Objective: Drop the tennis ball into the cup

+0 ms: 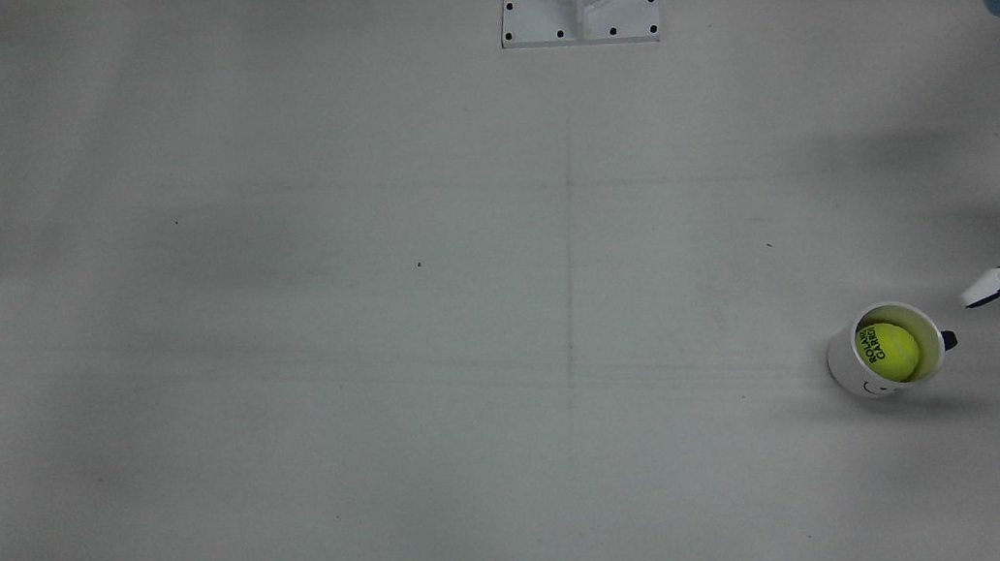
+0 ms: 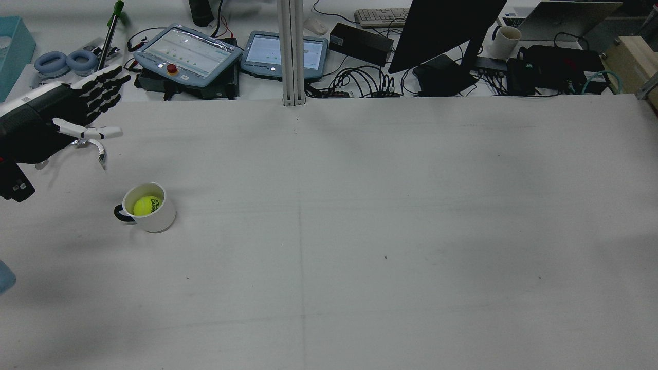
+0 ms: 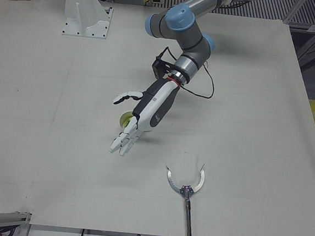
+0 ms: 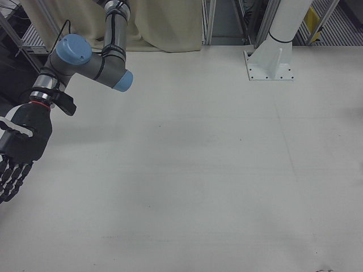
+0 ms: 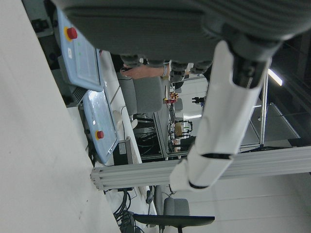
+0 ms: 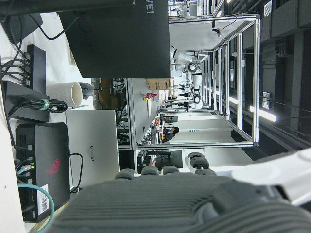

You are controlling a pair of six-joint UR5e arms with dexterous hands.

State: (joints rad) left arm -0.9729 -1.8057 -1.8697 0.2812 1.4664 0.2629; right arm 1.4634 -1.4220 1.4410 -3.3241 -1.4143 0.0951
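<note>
Since the tennis ball [image 1: 890,351] is already seen inside the white cup [image 1: 850,368] on the desk [image 1: 371,338], the left robot hand [image 2: 77,110] is held beside it, spread and empty; the right robot hand [image 4: 20,150] is also held empty, fingers extended.

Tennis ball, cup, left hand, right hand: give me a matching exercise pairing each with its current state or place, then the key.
Things:
1. tennis ball
2. cup
3. left hand
4. right hand

States or places:
A. open, holding nothing, beside and above the cup
B. upright on the table, dark handle showing
C. open, at the far edge of the right-front view, away from the cup
D. resting inside the cup

Pairs: 1-D, 2-B, 3-A, 4-C
</note>
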